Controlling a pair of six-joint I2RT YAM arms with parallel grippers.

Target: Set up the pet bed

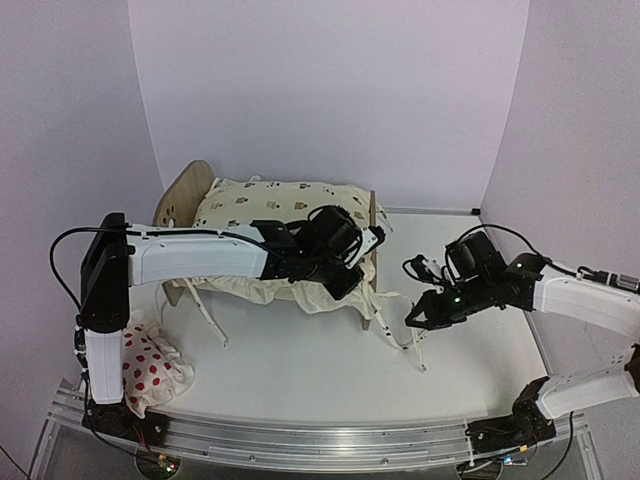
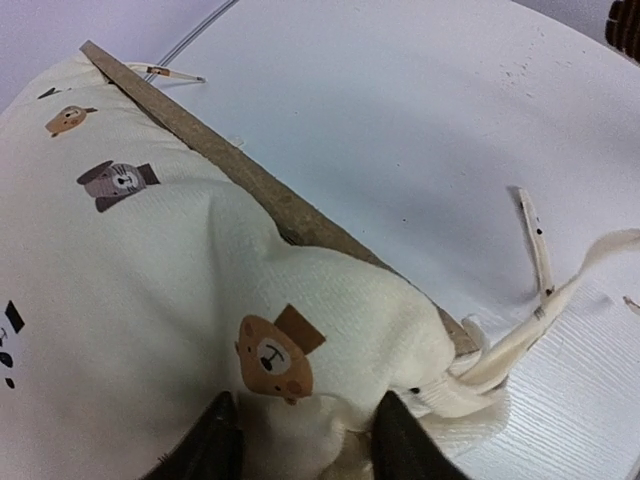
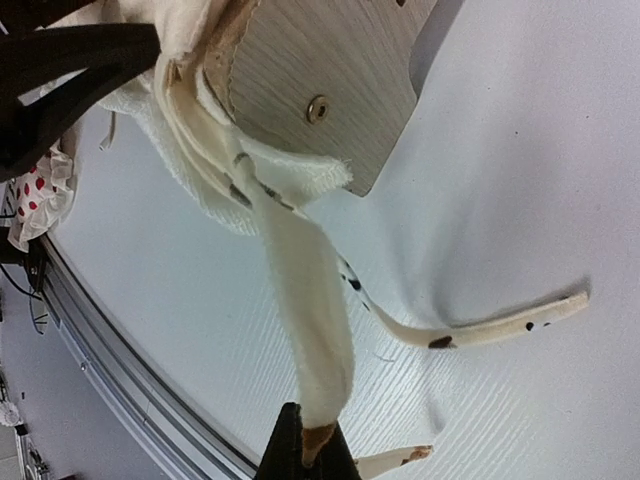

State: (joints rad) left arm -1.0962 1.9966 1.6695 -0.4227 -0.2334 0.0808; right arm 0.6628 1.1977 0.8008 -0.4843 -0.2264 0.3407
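Top external: pet bed [image 1: 185,196], cushion [image 1: 258,206] under left tool [image 1: 343,282]; right tool [image 1: 414,319] beside.

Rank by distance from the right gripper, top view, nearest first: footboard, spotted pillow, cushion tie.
From the right gripper, in the top view:
1. cushion tie: pinched in the gripper itself, running off the bed's near right corner.
2. footboard: just left of the gripper, at the bed's right end.
3. spotted pillow: far left, near the table's front edge, beside the left arm's base.

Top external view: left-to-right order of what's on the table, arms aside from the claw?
red-spotted pillow → animal-print cushion → pet bed footboard → right claw
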